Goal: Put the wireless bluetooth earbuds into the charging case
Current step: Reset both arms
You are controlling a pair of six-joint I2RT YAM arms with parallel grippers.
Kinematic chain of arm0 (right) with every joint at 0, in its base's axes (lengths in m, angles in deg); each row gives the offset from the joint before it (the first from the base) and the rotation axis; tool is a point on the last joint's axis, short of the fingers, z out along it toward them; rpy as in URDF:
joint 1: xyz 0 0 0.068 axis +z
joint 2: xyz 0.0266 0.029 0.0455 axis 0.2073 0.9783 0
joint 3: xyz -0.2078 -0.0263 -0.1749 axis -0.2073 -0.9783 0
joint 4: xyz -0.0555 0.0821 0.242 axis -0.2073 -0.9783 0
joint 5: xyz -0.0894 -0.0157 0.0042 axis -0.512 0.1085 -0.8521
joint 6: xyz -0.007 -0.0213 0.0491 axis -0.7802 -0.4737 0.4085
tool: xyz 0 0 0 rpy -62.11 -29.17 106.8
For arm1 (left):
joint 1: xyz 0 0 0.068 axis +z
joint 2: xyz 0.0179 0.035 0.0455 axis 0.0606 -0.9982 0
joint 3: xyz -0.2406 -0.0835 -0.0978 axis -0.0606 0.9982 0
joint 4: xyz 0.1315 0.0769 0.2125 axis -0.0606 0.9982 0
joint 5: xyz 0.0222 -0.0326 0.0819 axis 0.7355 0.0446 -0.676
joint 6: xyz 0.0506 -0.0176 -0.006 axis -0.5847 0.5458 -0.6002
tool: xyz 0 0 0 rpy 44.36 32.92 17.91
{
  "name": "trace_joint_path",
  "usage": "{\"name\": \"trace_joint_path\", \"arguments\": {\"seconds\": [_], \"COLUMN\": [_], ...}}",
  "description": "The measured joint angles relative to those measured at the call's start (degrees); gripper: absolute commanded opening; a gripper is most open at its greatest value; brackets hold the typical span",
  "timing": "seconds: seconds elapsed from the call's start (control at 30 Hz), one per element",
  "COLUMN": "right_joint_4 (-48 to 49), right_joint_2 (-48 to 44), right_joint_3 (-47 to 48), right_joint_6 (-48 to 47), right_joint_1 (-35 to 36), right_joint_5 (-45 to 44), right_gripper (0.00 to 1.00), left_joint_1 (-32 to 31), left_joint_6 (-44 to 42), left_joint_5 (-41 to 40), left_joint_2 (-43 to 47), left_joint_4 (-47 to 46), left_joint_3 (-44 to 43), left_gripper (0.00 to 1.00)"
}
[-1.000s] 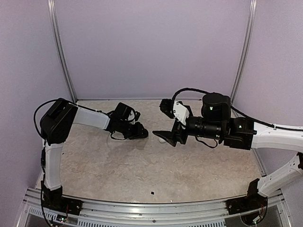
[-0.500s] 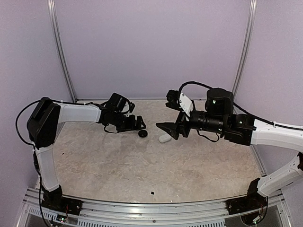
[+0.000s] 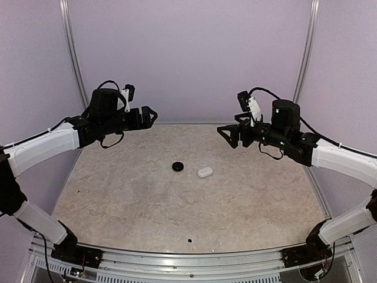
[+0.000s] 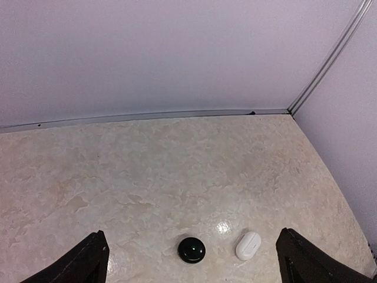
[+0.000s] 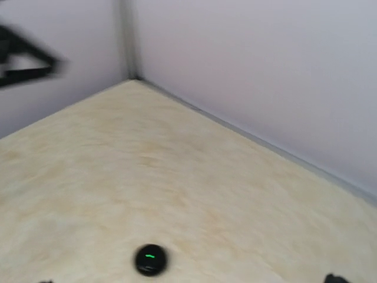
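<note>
The charging case lies shut on the table near the middle, a small white oval, also seen in the left wrist view. No earbuds are in view. My left gripper hangs high at the back left, open and empty, its black fingers spread wide at the bottom of its wrist view. At the back right, also raised, my right gripper is open and empty. Only a fingertip shows at the lower edge of its blurred wrist view.
A flat black round disc with a small green light lies just left of the case. A tiny black bit sits near the front edge. Lilac walls enclose the table on three sides.
Both arms have pulled back from the table's middle to the rear corners. The left gripper opened, and the black disc and white case now lie uncovered on the table.
</note>
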Motion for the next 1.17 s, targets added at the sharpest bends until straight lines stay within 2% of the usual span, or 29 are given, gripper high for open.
{"name": "trace_joint_path", "arguments": {"seconds": [0.33,0.63,0.87,1.17], "right_joint_4": [7.2,15.1,22.4,26.8], "right_joint_2": [1.9,6.2,7.9,9.4], "right_joint_3": [-12.7,-21.6,-25.8,-28.0], "right_joint_6": [12.8,17.9,20.5,21.0], "right_joint_1": [-10.8,-12.9,-12.9,-12.9], "right_joint_5": [2.1,3.3,2.5,2.5], "right_gripper": [0.99,0.99,1.0,1.0], "left_joint_1": [2.0,2.0,2.0,2.0], "left_joint_6": [1.0,3.7,4.2,5.6], "left_joint_5": [-6.9,-9.7,-11.6,-12.8], "left_joint_2": [14.7,17.8,20.6,18.3], "left_joint_4": [-11.3,-17.2,-22.3,-24.0], "left_joint_3": [20.7,32.4,37.2,38.3], "left_gripper": [0.99,0.99,0.99,0.99]}}
